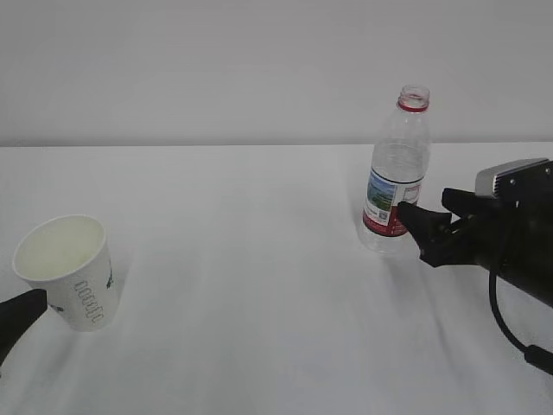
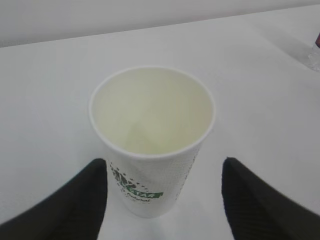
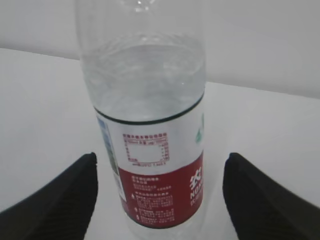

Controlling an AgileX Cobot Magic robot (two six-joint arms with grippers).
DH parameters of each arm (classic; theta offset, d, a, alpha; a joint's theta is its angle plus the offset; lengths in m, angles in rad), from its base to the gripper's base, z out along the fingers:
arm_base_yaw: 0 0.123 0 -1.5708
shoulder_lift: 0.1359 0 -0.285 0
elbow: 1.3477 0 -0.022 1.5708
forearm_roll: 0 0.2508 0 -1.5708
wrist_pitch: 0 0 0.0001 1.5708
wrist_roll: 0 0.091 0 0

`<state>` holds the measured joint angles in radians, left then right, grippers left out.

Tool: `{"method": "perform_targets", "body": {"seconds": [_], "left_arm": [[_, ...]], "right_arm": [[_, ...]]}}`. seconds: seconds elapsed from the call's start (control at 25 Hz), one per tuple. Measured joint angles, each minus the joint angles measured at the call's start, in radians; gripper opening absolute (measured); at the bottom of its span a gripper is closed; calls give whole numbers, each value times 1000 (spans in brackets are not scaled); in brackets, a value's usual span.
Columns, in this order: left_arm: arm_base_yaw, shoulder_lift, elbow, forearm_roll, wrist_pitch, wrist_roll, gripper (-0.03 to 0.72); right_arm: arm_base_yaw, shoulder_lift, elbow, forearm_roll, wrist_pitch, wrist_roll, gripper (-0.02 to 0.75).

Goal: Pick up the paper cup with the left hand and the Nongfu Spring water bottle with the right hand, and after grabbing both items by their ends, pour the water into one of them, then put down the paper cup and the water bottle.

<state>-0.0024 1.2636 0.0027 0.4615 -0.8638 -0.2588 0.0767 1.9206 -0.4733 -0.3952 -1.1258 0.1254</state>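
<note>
White tabletop [image 1: 259,285] fills the lower part of the exterior view and is met by a plain pale wall [image 1: 216,69] along a straight back edge.

On the left, the paper cup [image 1: 71,270] is seen standing, leaning slightly in that view. It is a smooth white tapered cone with a rolled rim, a green logo and grey lettering on its side. Inside it, no water is seen, only the pale, slightly yellowish paper. The left hand [image 2: 162,200] is placed with its 2 black ribbed fingers [image 2: 75,205] spread apart on either side of the cup's body; a gap is visible between each finger and the cup wall, so nothing is gripped. Only 1 dark fingertip is shown at the left edge of the exterior view.

On the right, the Nongfu Spring water bottle [image 1: 397,173] stands upright: clear ridged plastic, uncapped, with a red neck ring and a red-and-white label. The right hand [image 1: 423,226] is set with its jaws parted, both fingers [image 3: 55,200] clear of the label, 1 on each side of the bottle's lower part. A grey-white panel and a black cable are carried on it.

Cup and bottle are well apart, and bare tabletop lies between them and in front of both.
</note>
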Motion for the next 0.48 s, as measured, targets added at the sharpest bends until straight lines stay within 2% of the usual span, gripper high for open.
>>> {"method": "perform_targets", "body": {"seconds": [0.48], "left_arm": [[0, 0, 0, 0, -2, 0, 524]], "right_arm": [[0, 4, -64, -41, 73, -25, 589]]}}
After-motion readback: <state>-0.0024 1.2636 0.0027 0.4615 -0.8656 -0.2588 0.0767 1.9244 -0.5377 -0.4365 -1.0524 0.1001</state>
